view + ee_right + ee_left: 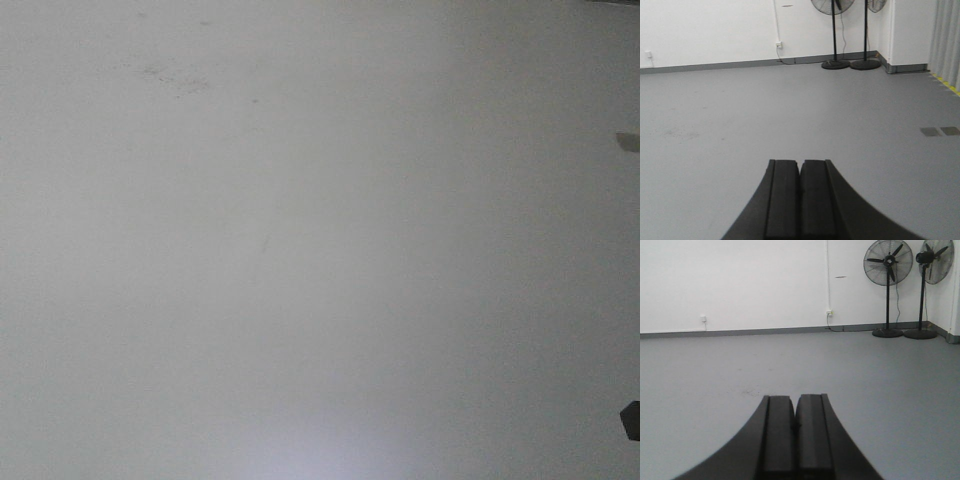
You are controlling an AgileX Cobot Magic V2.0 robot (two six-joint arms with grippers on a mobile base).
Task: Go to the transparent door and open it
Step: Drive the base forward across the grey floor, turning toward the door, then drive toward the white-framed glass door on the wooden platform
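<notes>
The transparent door is out of view in every frame. My left gripper (pixel 795 399) is shut, its two black pads pressed together with nothing between them, pointing over bare grey floor toward a white wall. In the right wrist view my right gripper (pixel 800 162) is also shut and empty, low over the same grey floor. The front view shows mostly grey floor with faint marks, and dark objects at the right edge.
Two black pedestal fans (pixel 888 287) (pixel 927 285) stand at the far right by the white wall; the fans (pixel 834 35) also show in the right wrist view. A wall socket with cable (pixel 830 313), a grey curtain (pixel 946 40), yellow floor tape (pixel 946 84) and two floor plates (pixel 939 131) lie to the right.
</notes>
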